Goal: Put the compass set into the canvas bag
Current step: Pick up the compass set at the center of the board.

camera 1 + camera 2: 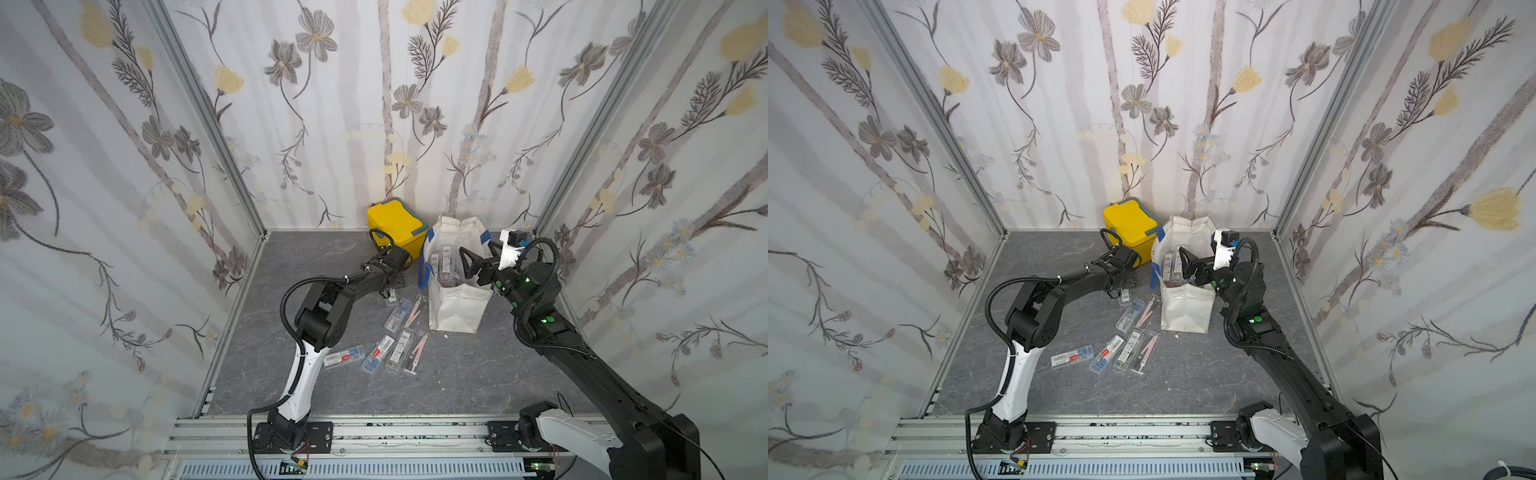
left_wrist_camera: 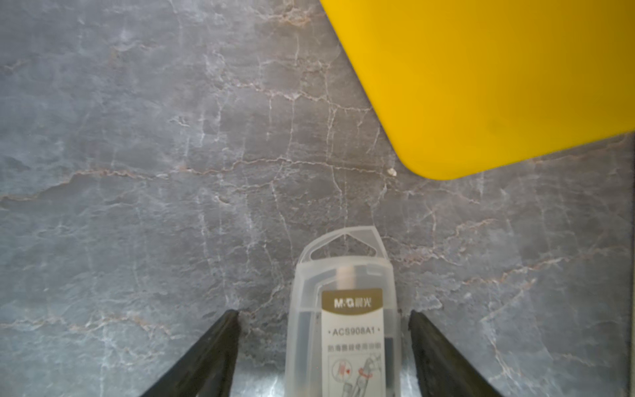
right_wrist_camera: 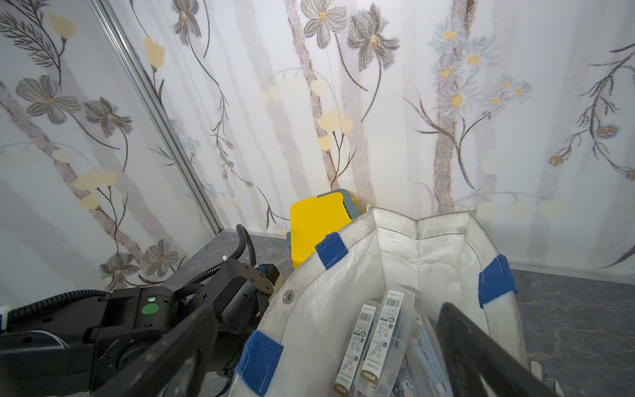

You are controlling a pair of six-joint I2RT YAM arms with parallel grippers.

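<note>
A clear compass set case (image 2: 343, 309) with a gold-topped label lies flat on the grey table, in front of the yellow box. My left gripper (image 2: 323, 314) is down over it, open, with one black finger on each side. There is a gap on both sides, narrower on one. In both top views this case (image 1: 390, 296) peeks out under the left gripper (image 1: 390, 291). The canvas bag (image 1: 457, 307) stands upright to the right with its mouth open and several compass sets (image 3: 385, 330) inside. My right gripper (image 3: 326, 309) is open at the bag's mouth, holding nothing.
A yellow lidded box (image 1: 397, 226) stands against the back wall, just left of the bag. Several more compass set cases (image 1: 399, 345) lie scattered on the table in front of the bag and near the left arm. Patterned walls enclose three sides.
</note>
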